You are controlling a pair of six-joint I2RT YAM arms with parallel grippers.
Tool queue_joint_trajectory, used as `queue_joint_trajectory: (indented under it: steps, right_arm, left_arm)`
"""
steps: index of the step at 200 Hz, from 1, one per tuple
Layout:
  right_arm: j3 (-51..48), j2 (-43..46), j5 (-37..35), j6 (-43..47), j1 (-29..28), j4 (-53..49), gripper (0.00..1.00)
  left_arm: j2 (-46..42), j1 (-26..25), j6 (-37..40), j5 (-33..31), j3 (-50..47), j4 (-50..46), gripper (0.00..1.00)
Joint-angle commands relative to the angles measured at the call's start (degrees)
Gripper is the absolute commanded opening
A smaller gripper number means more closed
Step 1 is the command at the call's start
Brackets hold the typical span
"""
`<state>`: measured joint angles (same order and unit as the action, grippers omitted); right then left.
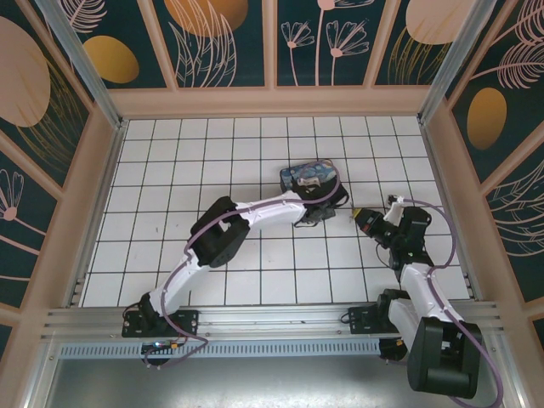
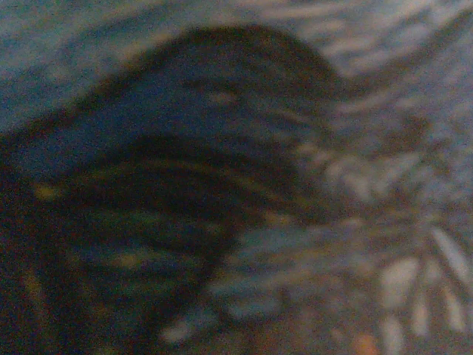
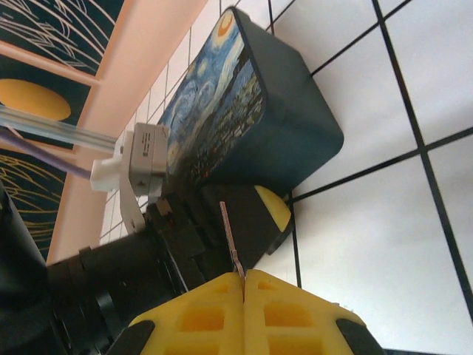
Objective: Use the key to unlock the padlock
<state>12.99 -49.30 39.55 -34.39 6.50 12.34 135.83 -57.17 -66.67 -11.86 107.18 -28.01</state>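
Padlock, the tiny dark grey-black one, I cannot pick out from above; I judge it is hidden under the left gripper [image 1: 316, 214], which is hard by the near side of the blue-and-yellow swirl-painted rectangular box [image 1: 308, 177], with the right gripper [image 1: 365, 219] just right of that box. My left wrist camera gives only blur, so I cannot tell how those jaws stand. From the right wrist, the yellow fingers [image 3: 199, 318] are clamped on the thin silvery metal key [image 3: 228, 233], its blade aimed at the box's near end. With no keyhole visible, pushing in could jam the blade against the left gripper and twist it in my pinch.
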Motion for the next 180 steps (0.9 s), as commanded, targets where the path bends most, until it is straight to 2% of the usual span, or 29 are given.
queue_joint_trajectory:
  steps: [1, 28, 80, 139, 180]
  right_arm:
    - [-2.22, 2.16, 0.65, 0.47, -1.84, -1.89, 0.0]
    - [-3.95, 2.55, -1.22, -1.67, -6.91, -0.26, 0.0]
    - [-4.42, 2.97, -4.86, -3.95, -17.96, 3.4, 0.0]
    - [-7.95, 1.0, -2.17, -6.78, -18.98, 16.65, 0.0]
    - [-6.86, -2.4, -1.08, -6.13, -19.13, 22.9, 0.0]
  left_arm:
    - [-4.17, 1.98, 3.75, 15.55, -7.82, 7.55, 0.22]
    - [-10.46, 4.42, 6.32, 21.59, -13.75, 11.27, 0.16]
    - [-17.25, 9.23, 7.21, 32.83, -19.83, 14.74, 0.13]
    - [-21.54, 11.59, 3.22, 42.83, -23.97, 20.46, 0.12]
    - [-22.79, 12.43, 1.47, 45.47, -25.42, 22.01, 0.12]
